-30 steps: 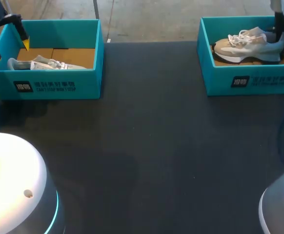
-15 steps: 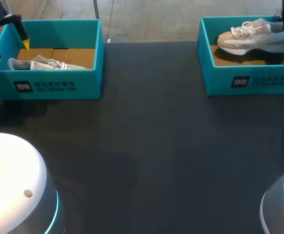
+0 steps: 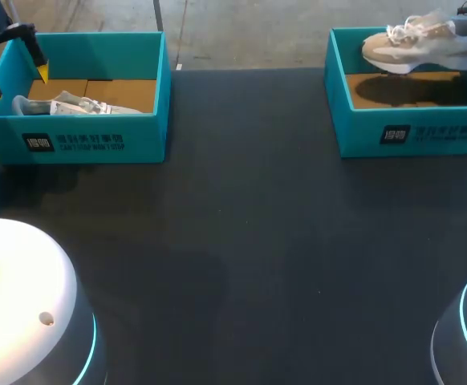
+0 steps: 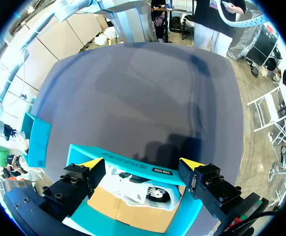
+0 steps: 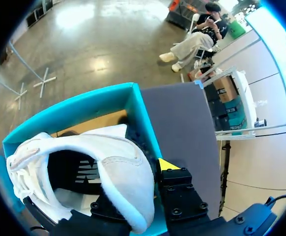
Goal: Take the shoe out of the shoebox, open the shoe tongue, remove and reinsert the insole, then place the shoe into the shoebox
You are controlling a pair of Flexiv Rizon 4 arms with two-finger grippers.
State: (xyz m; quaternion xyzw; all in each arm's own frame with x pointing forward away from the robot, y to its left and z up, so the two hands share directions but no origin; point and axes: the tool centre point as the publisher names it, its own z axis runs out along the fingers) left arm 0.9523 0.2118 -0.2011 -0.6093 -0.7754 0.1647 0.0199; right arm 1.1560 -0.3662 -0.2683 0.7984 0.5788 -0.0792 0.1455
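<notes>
— What's the surface like, starting nearest?

— A dark, matte table [image 3: 241,241]. At its near edge sit two rounded white arm bases [image 3: 17,297] with cyan light rings, one at each corner. The middle stretch is bare dark top.

— And further back?

— Two teal boxes at the far edge, well apart. The left shoebox [image 3: 81,140] has a brown cardboard floor with a pale grey-white shoe [image 3: 73,104] lying on its side in it. The right shoebox [image 3: 410,132] shows only its cardboard floor with a shadow across it.

— So where's the task shoe?

— The beige-and-white sneaker [image 3: 414,48] hangs in the air above the right shoebox, toe pointing toward the table's middle, laces loose, sole clear of the box floor.

— What's holding it?

— The right hand [image 5: 143,189], at the heel. From its wrist, the padded heel collar sits pinched between the fingers; one yellow tip [image 5: 168,164] shows against the outside of the heel, the other is hidden by the shoe. The dark inside of the sneaker faces the camera.

— And the left hand?

— The left hand [image 4: 140,164] hovers over the left shoebox's outer corner, fingers spread wide, touching nothing. From its wrist, the box rim and the grey-white shoe lie below, between the two yellow tips.
</notes>
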